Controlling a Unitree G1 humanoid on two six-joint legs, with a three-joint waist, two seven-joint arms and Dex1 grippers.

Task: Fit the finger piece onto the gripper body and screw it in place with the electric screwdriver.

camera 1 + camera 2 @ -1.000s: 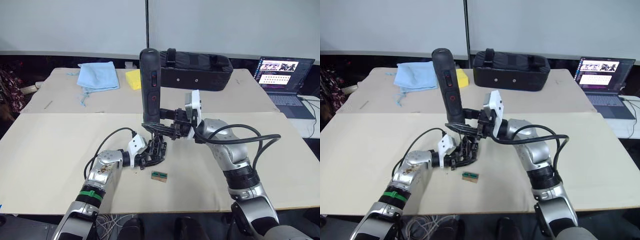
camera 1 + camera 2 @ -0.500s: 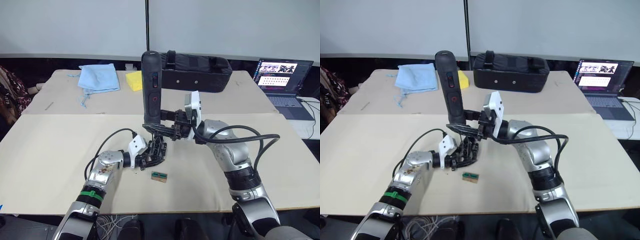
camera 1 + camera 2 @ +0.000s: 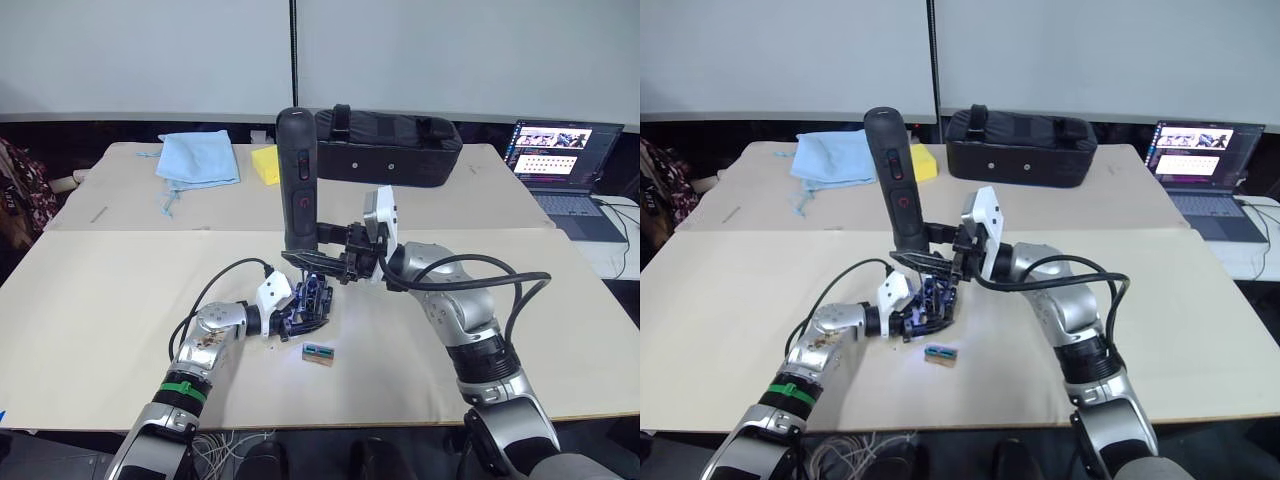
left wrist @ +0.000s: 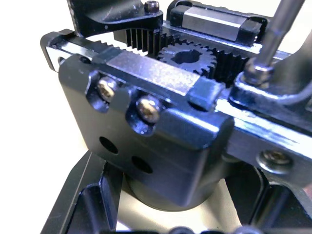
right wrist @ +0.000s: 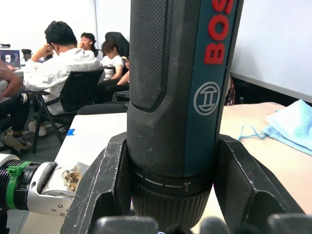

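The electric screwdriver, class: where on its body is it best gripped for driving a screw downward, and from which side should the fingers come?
Grip the electric screwdriver low on its round barrel, near the collar, from the side across its axis. It stands upright, bit down on the gripper body, so a low side grip steadies the tip. The right gripper clamps it there now.

Beige table (image 3: 90, 300), small green block (image 3: 319, 352), blue cloth (image 3: 198, 156), black bag (image 3: 390, 148), laptop (image 3: 560, 165)
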